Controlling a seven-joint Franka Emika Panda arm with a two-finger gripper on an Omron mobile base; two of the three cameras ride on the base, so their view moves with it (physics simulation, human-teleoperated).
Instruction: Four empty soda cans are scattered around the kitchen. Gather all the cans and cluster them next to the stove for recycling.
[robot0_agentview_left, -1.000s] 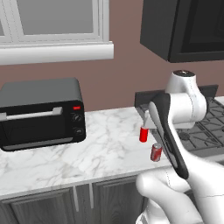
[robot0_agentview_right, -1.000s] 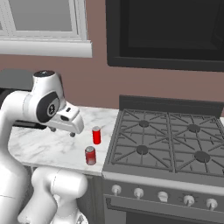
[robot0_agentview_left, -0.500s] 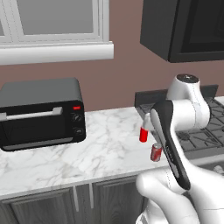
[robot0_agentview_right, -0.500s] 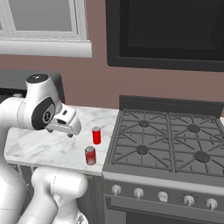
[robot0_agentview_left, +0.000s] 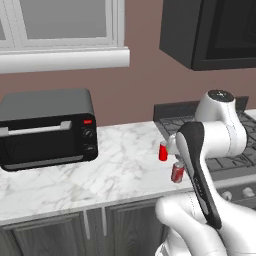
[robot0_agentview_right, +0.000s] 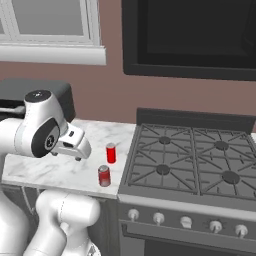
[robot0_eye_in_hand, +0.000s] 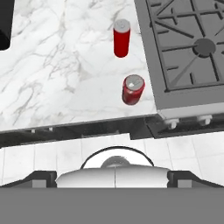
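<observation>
Red soda cans (robot0_eye_in_hand: 121, 38) upright beside stove (robot0_eye_in_hand: 188, 48)

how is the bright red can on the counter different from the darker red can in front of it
The bright red soda can is plain and evenly coloured; the darker red patterned can carries markings. The bright red can stands farther back on the white marble counter, while the darker can sits near its front edge. In the hand view the bright can looks slimmer. Both stand upright, apart from each other, with silver tops, just left of the grey gas stove.
</observation>
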